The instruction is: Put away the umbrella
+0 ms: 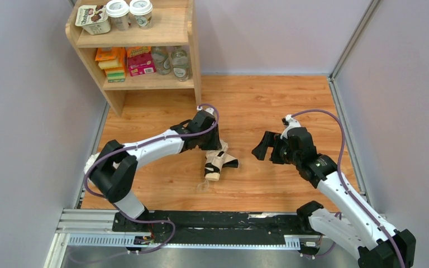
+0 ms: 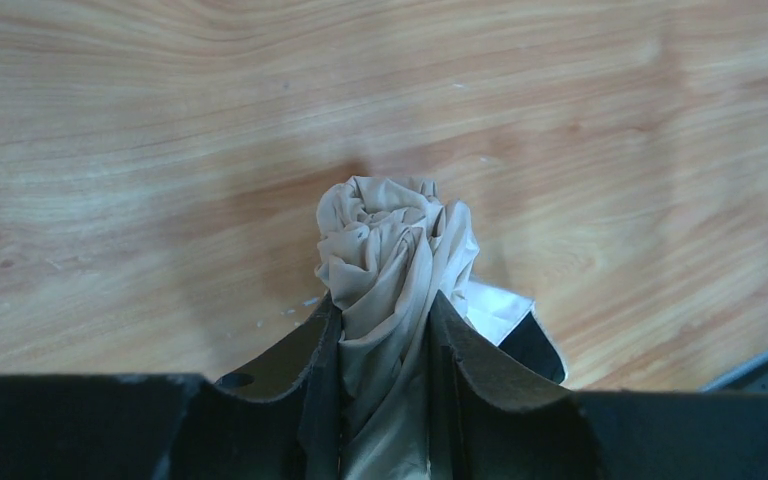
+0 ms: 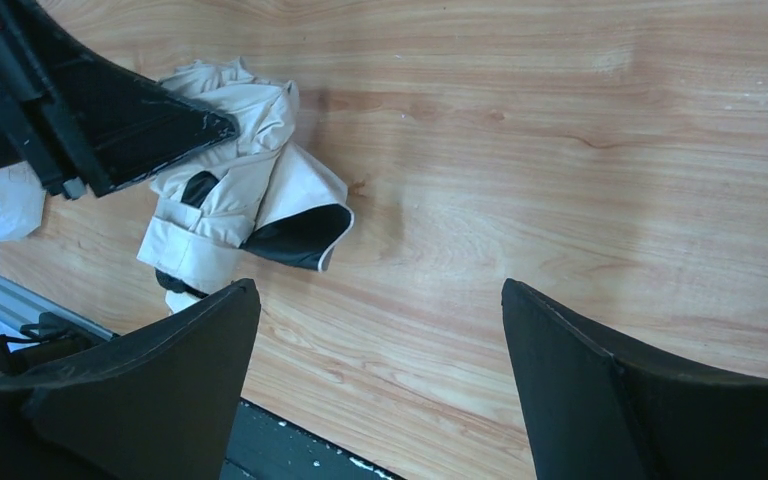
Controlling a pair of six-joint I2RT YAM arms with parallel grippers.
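Umbrella (image 1: 218, 163), one, clamped in left gripper (image 2: 385, 325)

tabletop (image 1: 279, 100): light wood grain | walls (image 1: 22, 84): pale lilac | wooden shelf (image 1: 170, 25): back-left corner, stocked

The umbrella (image 1: 217, 164) is pale beige with black lining. The worktop (image 1: 268, 106) shows orange-brown wood grain. At eleven o'clock, the shelf (image 1: 167, 28) is pale wood.
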